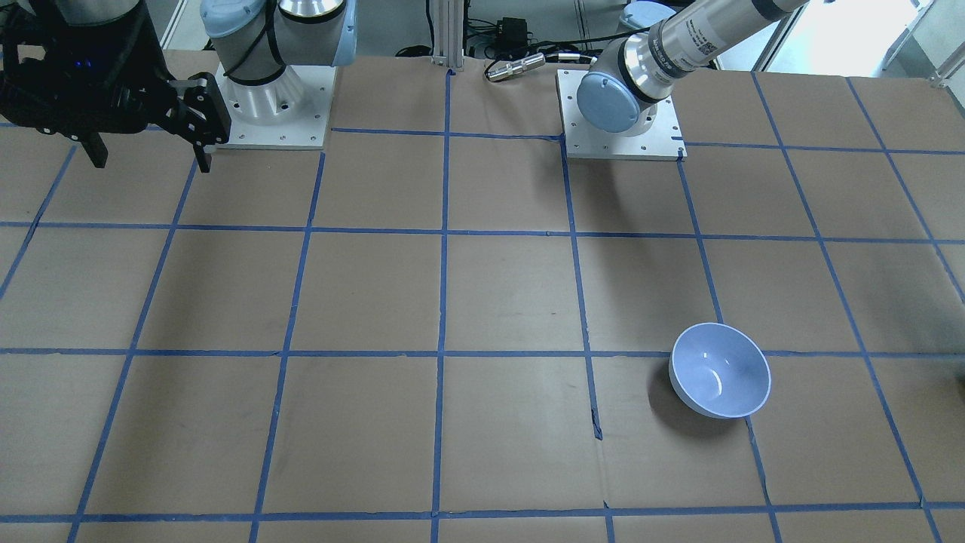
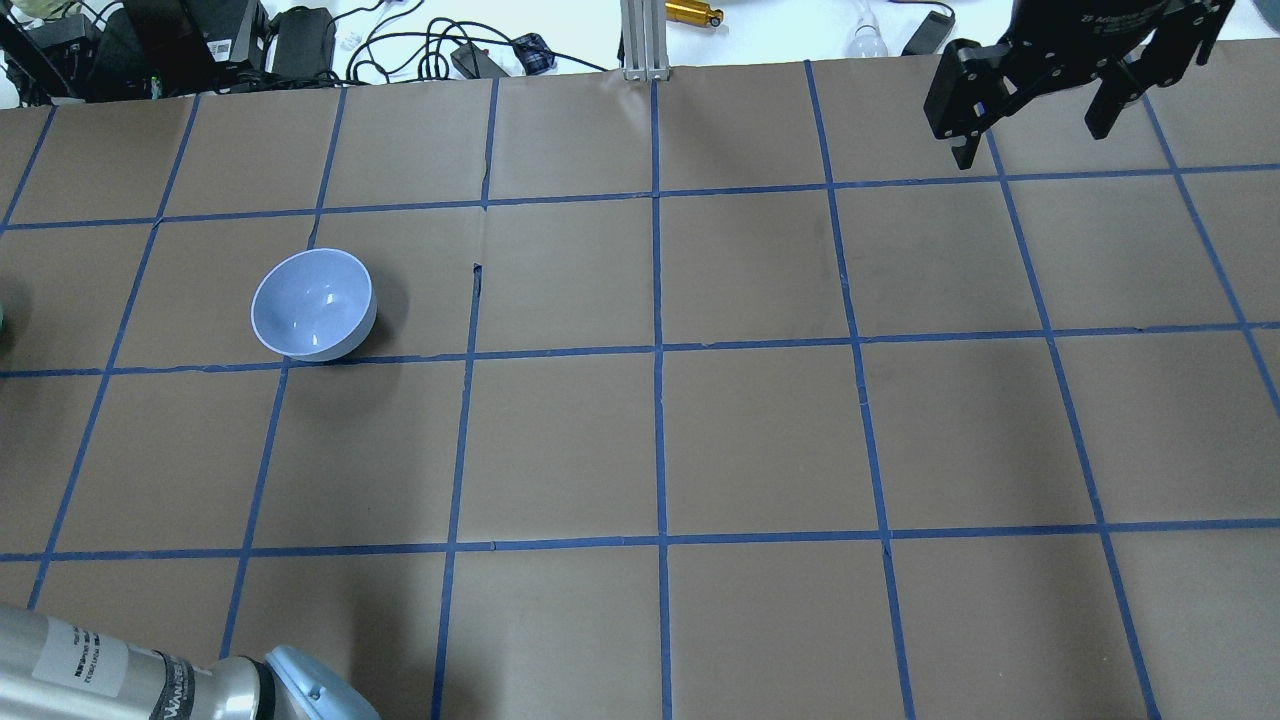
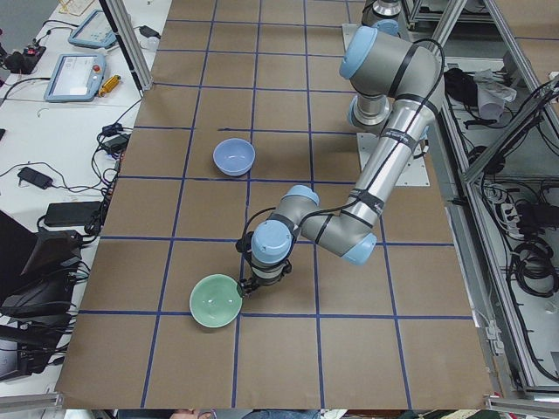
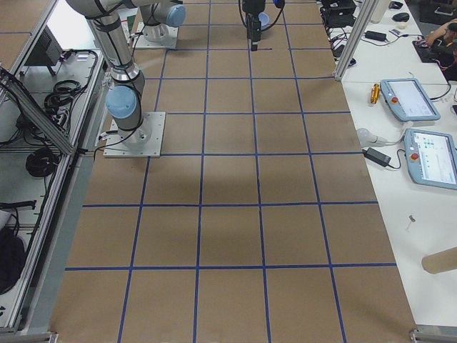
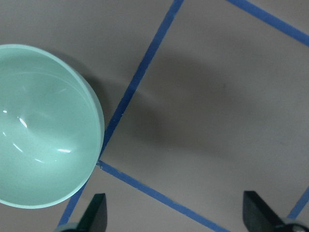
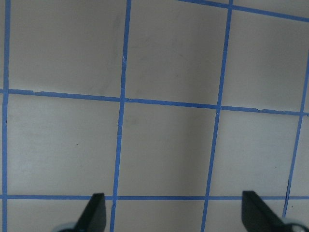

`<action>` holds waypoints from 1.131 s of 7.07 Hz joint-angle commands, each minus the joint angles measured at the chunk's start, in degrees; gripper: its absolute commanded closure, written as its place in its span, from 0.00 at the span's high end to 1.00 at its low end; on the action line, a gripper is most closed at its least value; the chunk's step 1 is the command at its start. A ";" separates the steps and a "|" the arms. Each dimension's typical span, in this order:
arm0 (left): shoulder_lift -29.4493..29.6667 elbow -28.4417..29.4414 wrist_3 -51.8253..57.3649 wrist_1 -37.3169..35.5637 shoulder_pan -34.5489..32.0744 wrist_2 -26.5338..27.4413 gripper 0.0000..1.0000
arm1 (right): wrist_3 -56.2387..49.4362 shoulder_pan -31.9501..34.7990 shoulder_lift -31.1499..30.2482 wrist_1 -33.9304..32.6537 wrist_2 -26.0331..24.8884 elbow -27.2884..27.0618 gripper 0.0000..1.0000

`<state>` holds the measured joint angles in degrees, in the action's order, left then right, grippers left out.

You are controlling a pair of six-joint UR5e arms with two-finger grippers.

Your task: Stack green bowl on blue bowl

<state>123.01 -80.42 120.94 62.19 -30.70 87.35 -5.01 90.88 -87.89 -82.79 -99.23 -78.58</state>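
counter (image 2: 760, 430): brown paper, blue tape grid
green bowl (image 5: 43, 125): upright, just beside my left claw (image 5: 176, 212), which is spread apart
blue bowl (image 2: 312, 303): upright, well apart
right claw (image 6: 176, 210): mine, spread apart
room: cables (image 2: 420, 45), tablets (image 4: 409, 98)

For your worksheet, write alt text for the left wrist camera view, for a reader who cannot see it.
A green bowl sits mouth up at the left on a brown table crossed by blue tape lines. Two fingertips of the left hand show at the bottom edge, wide apart and empty.
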 commanded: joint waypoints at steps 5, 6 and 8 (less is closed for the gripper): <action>7.06 5.36 7.29 -1.55 -2.08 -0.34 1.00 | 0.00 0.00 0.00 0.00 0.00 0.00 1.00; 8.03 6.32 7.21 -1.55 -2.08 -0.43 0.99 | 0.00 0.00 0.00 0.00 0.00 0.00 1.00; 10.31 9.31 7.47 0.90 -2.17 -0.34 0.98 | 0.00 0.00 0.00 0.00 0.00 0.00 1.00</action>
<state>132.03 -72.72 128.26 61.59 -32.82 86.95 -5.01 90.88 -87.89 -82.79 -99.23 -78.58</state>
